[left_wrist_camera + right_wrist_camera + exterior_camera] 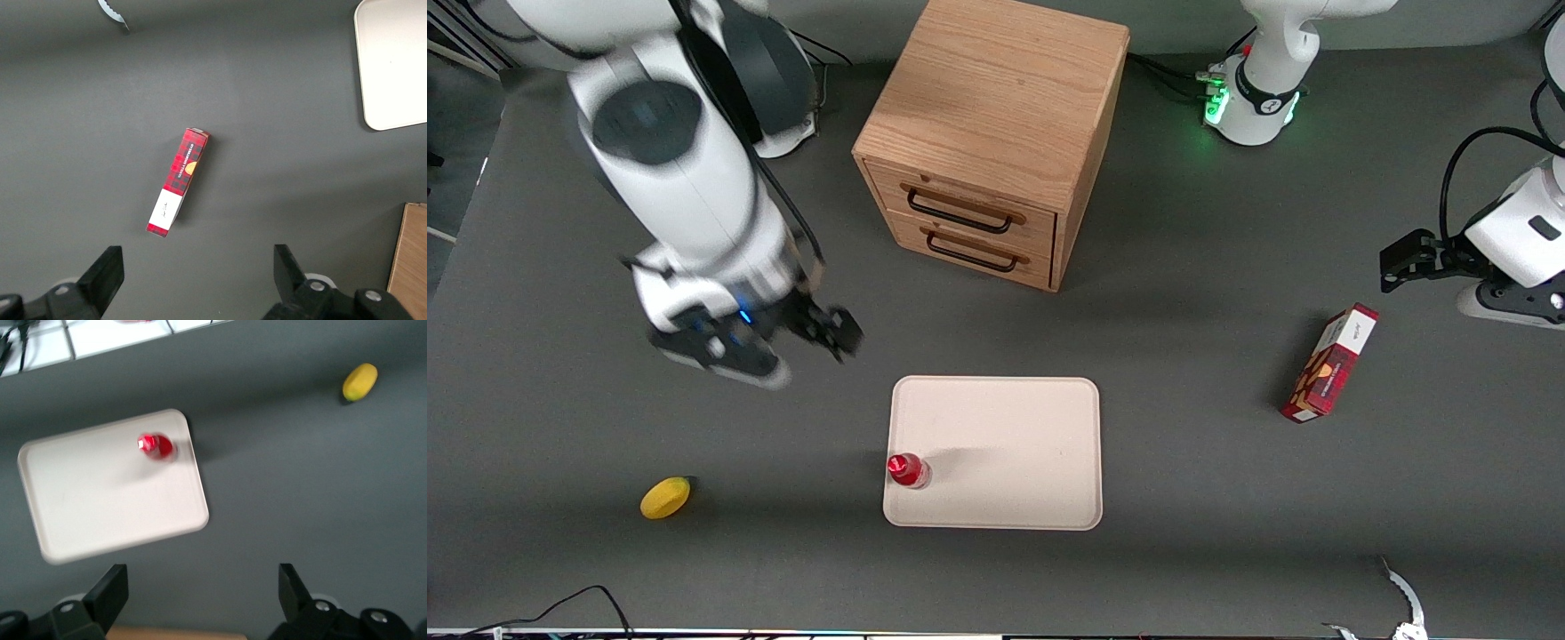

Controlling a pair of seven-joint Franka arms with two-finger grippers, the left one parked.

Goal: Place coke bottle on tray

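Observation:
The coke bottle stands upright on the cream tray, at the tray's corner nearest the front camera toward the working arm's end. It also shows in the right wrist view, standing on the tray. My right gripper hangs above the bare table, farther from the front camera than the bottle and off the tray's edge. Its fingers are wide apart with nothing between them.
A wooden two-drawer cabinet stands farther from the camera than the tray. A yellow lemon lies toward the working arm's end. A red-and-white carton lies toward the parked arm's end.

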